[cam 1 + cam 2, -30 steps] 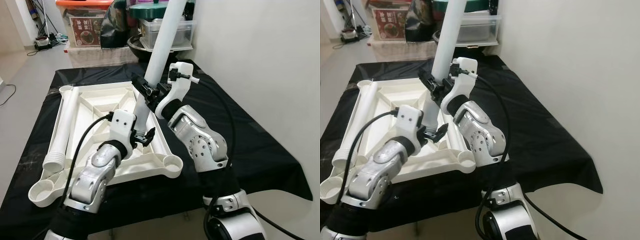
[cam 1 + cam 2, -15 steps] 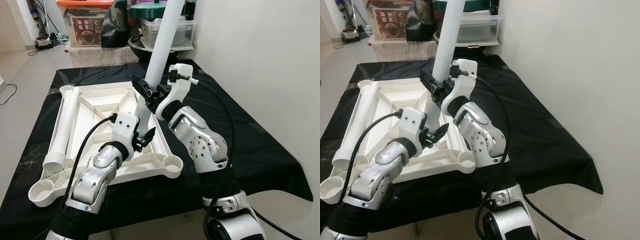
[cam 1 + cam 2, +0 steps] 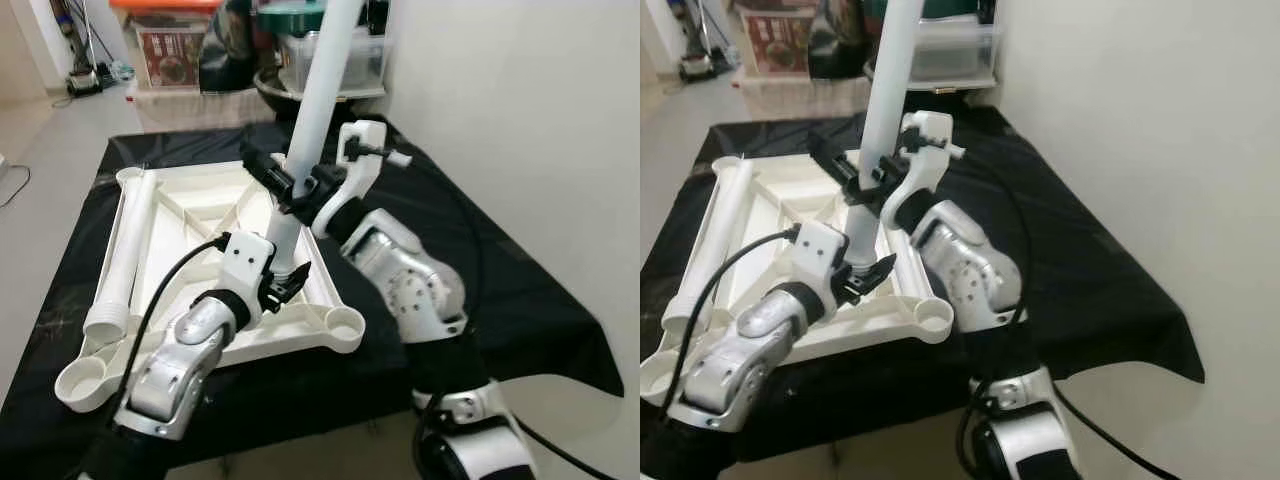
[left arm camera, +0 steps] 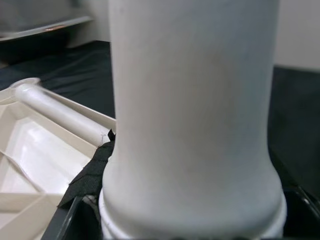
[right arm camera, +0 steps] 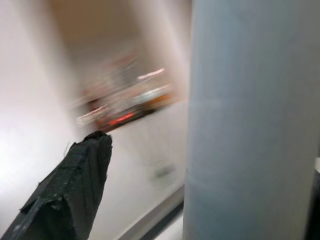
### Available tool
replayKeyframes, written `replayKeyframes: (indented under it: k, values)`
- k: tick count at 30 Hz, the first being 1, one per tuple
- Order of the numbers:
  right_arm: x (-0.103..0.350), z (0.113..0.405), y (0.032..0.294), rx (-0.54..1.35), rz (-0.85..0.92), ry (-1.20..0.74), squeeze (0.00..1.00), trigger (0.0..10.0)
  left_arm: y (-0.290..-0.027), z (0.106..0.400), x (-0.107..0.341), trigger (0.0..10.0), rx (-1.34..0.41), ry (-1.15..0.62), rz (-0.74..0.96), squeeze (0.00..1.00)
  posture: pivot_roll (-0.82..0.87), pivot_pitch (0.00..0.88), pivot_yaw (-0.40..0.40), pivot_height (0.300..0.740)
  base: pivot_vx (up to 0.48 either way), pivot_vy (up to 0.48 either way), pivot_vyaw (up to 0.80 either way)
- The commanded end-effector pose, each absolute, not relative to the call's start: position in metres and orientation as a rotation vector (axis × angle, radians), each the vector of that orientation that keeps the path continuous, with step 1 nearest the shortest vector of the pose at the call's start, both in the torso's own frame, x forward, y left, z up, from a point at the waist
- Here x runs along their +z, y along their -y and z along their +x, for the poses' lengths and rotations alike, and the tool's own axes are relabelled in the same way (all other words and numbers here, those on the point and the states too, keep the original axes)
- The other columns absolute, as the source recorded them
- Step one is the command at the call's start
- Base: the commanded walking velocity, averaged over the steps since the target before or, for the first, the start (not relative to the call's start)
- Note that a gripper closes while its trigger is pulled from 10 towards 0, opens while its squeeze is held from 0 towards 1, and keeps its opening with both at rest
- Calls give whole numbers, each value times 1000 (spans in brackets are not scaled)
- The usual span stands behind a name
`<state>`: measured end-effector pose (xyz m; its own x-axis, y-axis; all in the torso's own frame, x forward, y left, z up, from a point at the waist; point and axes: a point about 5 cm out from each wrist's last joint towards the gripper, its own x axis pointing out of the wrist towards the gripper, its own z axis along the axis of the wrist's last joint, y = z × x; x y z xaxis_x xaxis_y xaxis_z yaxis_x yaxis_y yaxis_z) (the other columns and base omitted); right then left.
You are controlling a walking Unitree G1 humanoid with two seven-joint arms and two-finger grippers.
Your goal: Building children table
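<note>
Gripping smooth white cylindrical leg

Glossy white plastic leg, matt black cloth.

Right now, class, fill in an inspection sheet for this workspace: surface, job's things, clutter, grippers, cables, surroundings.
Surface: table under a black cloth.
Job's things: white plastic tabletop lying underside up; one white tubular leg held tilted above it; a second white leg lying along its edge.
Clutter: nothing seen.
Grippers: left gripper at the held leg's foot; right gripper around it higher up.
Cables: black cable along the left arm.
Surroundings: storage boxes behind; white wall.
</note>
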<state>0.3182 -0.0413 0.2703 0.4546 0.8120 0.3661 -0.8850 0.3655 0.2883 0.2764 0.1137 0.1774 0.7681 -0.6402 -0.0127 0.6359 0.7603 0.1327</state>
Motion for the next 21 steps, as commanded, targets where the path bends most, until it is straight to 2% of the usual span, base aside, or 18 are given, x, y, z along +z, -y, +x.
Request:
replayKeyframes:
  k: [1,2,4,10,17,19,20,21]
  values:
    - [270,305,40,1307,478,163,0,10000,-102,258,185,10000,-873,59,139,0,47,0,-26,740,0,0,0]
    - [270,305,40,1307,478,163,0,10000,-102,258,185,10000,-873,59,139,0,47,0,-26,740,0,0,0]
    - [256,301,57,1435,396,115,0,10000,-112,239,190,10000,-958,58,171,0,62,0,-40,740,0,0,0]
    - [249,303,69,1487,397,70,0,10000,-122,224,196,10000,-1014,60,169,0,63,0,-47,740,0,0,0]
    - [260,289,70,1661,423,128,0,10000,-127,206,197,10000,-1114,24,108,0,66,0,-53,740,0,0,0]
    - [269,282,69,1732,465,178,0,10000,-125,201,198,10000,-1162,23,68,0,66,0,-54,740,0,0,0]
    - [271,272,67,1830,448,197,0,10000,-120,194,202,10000,-1235,27,0,0,65,0,-56,740,0,0,0]
    - [271,272,67,1830,448,197,0,10000,-120,194,202,10000,-1235,27,0,0,65,0,-56,740,0,0,0]
